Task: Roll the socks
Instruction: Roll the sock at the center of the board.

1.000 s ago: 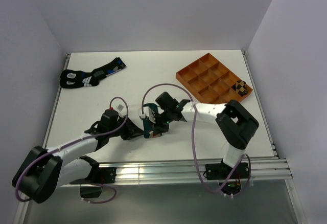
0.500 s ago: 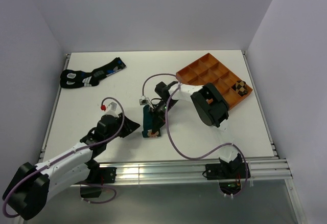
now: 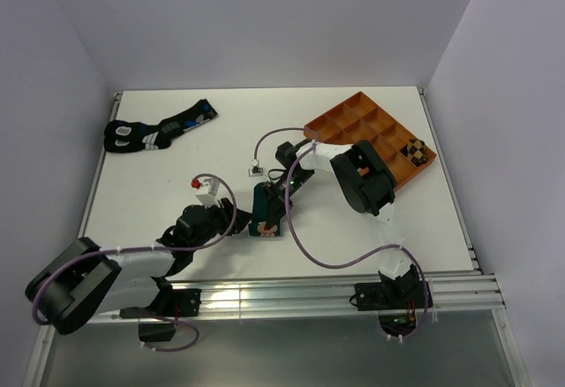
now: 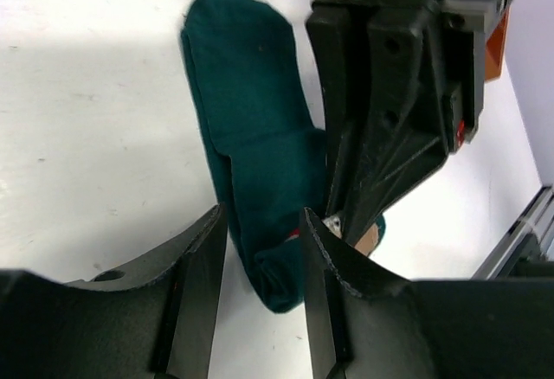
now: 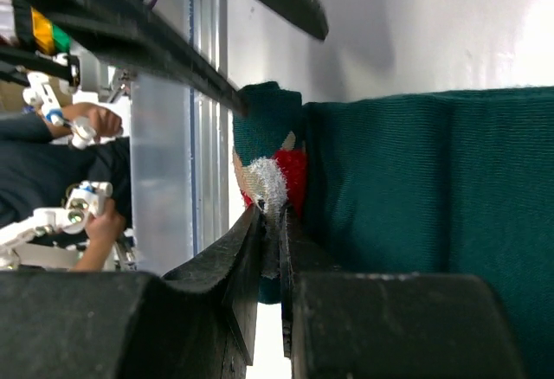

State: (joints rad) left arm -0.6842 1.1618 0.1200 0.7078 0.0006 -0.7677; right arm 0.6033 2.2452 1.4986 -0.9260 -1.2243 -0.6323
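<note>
A teal sock, folded over on itself, lies flat on the white table, towards its near edge and about midway across, between the two arms. The right gripper is closed to a sliver on a thin pinch of fabric beside the sock's red-and-white cartoon figure. The left gripper stands parted either side of the folded end, white table showing between one finger and the cloth. It appears to hold nothing, though the view is too tight to rule out a touch.

The pinch looks slight. If the fabric slides out of it, the fold could spring open and the roll would have to be started over. The two grippers are crowded over the same end of the sock, so a small misjudged move could knock one against the other or drag the sock sideways. The right arm's purple cable loops low over the table just beside the work and might snag.

A brown-and-black checkered sock sits bundled in a far-right compartment of the orange tray, well apart. Dark socks with blue-and-white markings lie at the far left corner.

No brand, label or legible writing is visible on anything.
</note>
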